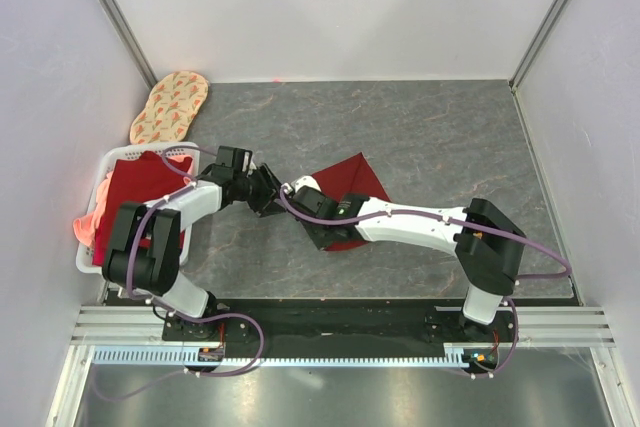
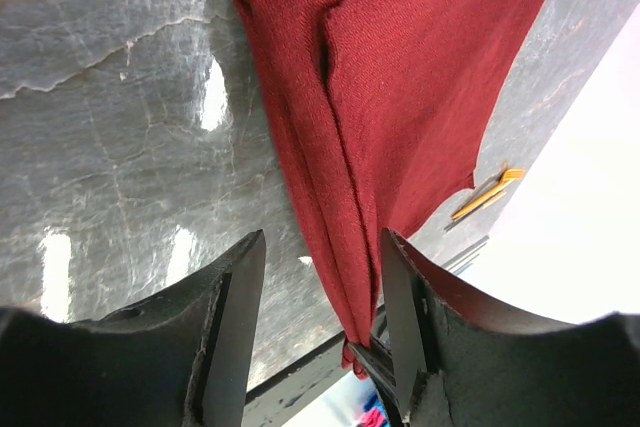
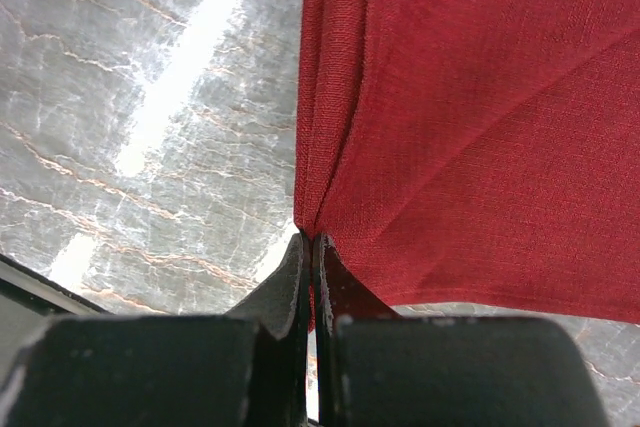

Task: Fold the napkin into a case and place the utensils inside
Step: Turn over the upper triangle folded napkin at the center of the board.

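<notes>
Napkin (image 3: 470,97) lies folded, layered maroon, corner pinched by right end effector (image 3: 308,243).

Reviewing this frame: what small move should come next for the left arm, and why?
Probably close the left gripper on the napkin. Its jaws stand open with the cloth's folded edge running between them, while the right gripper is shut on the corner just beside, so a second pinch looks due before lifting.
</notes>
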